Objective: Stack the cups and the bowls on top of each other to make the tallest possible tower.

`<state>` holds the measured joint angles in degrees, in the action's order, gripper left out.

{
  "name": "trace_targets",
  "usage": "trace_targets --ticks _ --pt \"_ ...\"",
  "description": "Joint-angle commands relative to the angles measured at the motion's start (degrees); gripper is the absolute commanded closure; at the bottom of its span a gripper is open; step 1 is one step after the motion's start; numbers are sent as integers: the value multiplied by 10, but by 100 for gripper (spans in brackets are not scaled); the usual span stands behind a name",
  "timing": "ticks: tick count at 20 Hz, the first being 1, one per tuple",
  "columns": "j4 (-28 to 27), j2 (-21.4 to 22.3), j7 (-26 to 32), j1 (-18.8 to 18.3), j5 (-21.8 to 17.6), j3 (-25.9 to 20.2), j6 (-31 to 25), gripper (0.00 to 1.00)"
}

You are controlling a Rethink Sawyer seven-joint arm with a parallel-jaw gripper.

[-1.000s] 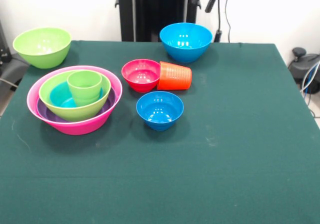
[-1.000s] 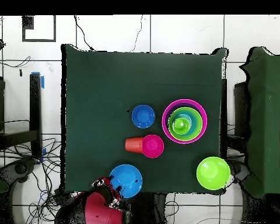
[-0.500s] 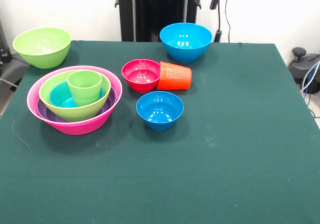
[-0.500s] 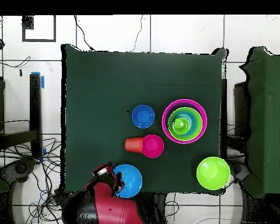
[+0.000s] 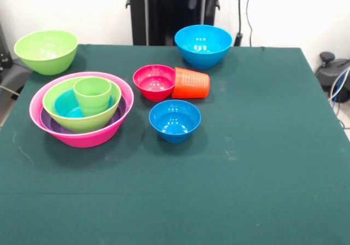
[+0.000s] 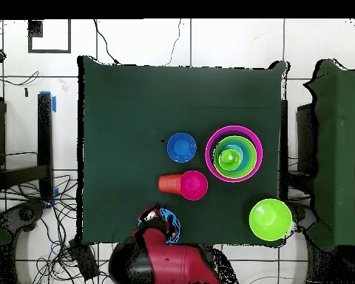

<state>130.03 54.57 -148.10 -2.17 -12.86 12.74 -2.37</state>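
1. Biggest first: the pink bowl (image 5: 82, 137) sits on the left of the green table (image 5: 262, 168) in the front view, with a purple bowl (image 5: 52, 126), a lime bowl (image 5: 82, 122), a teal bowl (image 5: 65, 105) and the short lime cup (image 5: 92, 94) nested inside, cup upright, mouth up.
2. A second lime bowl (image 5: 46, 51) sits at the far left corner, well apart from the stack.
3. The large blue bowl (image 5: 203, 45) is at the far edge, and my arm (image 6: 166, 259) now covers most of it from overhead; half a second ago it only overlapped the rim.
4. The red bowl (image 5: 155, 81) touches the orange cup (image 5: 191, 83), which lies on its side, long axis running left-right, mouth toward the red bowl.
5. The small blue bowl (image 5: 174, 120) sits just in front of those two.
6. My gripper: it's open, and not holding anything.
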Motion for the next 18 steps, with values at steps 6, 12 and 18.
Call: trace_targets --ticks 6,12,18 --pt "13 -88 47 -80 -154 -79 19 0" --pt "-53 -161 26 -65 -181 -98 46 0" --pt "-77 -174 19 -68 -187 -122 34 0"
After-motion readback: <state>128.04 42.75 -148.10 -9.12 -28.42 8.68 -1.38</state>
